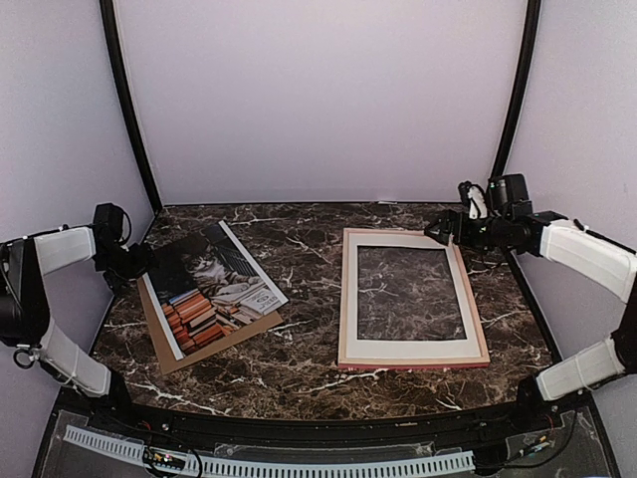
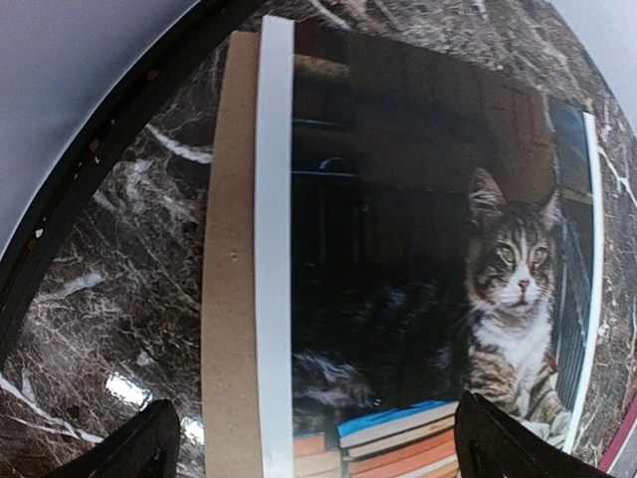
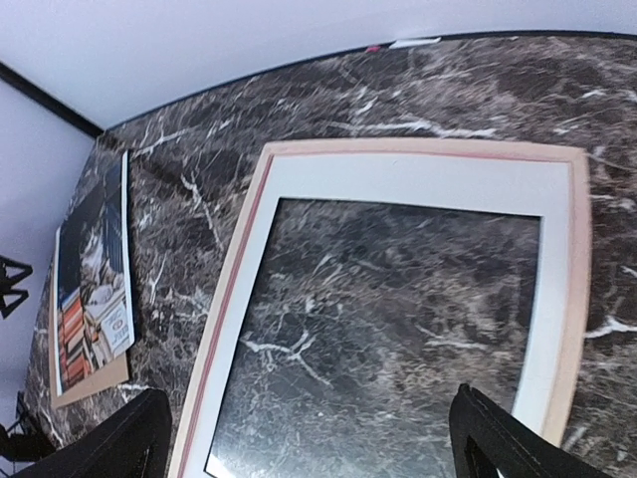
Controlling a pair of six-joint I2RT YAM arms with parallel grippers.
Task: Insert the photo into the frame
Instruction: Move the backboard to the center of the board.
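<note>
Left tool: jaws spread wide, nothing between them. It hovers by the upper-left edge of the photo, at the left of the overhead view.

Right tool: jaws likewise wide and empty, above the upper-right corner of the frame.

The photo lies askew, face up, on a brown backing board, left of centre on the bench.

The frame lies flat right of centre with a white mat inside its rim, well apart from the photo.
</note>
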